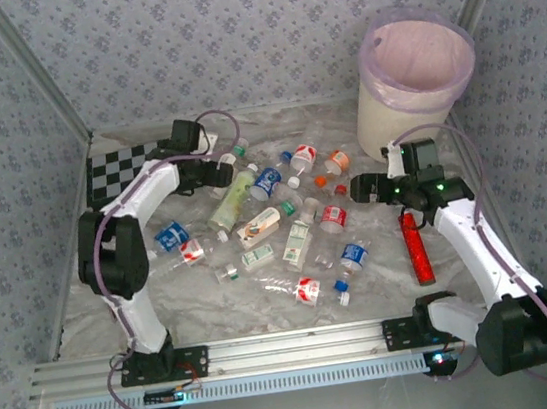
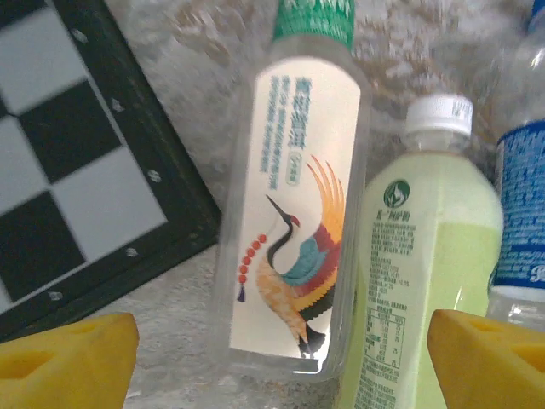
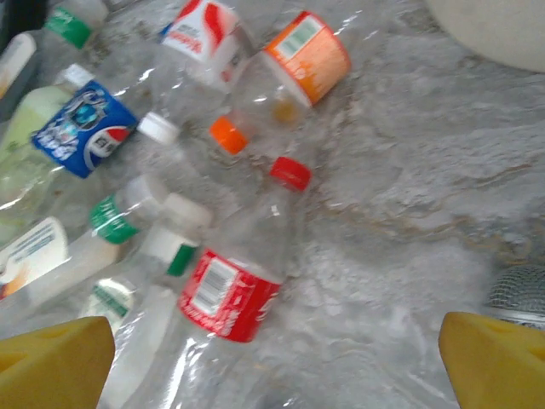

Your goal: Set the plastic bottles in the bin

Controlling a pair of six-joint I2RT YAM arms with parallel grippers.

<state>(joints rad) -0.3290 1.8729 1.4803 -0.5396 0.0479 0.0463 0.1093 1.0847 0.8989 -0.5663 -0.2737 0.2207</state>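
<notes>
- The plastic bottles (image 1: pixel 287 233) are seen scattered on their sides across the middle of the marbled table (image 1: pixel 384 281), between the two arms; the bin (image 1: pixel 399 122) stands upright at the far right corner, with its pink liner folded over the rim.
- The left gripper (image 2: pixel 279 358) is held over the far left of the heap, beside the checkerboard (image 2: pixel 77 170); its yellow fingers (image 2: pixel 68 362) are spread wide, and nothing is gripped.
- A clear bottle with a crane label (image 2: pixel 294 213) is framed between those fingers; a pale green bottle with a white cap (image 2: pixel 426 281) lies just beside it.
- The right gripper (image 3: pixel 274 362) is poised near the bin's foot, its fingers likewise set wide and empty; a red-labelled bottle with a red cap (image 3: pixel 230 290) lies below it, with an orange-labelled one (image 3: pixel 302 55) farther off.
- A slim red cylinder (image 1: pixel 418 246) is laid beside the right forearm.
- A pale curved surface in the top corner of the right wrist view is probably the bin's wall, though it is blurred.
</notes>
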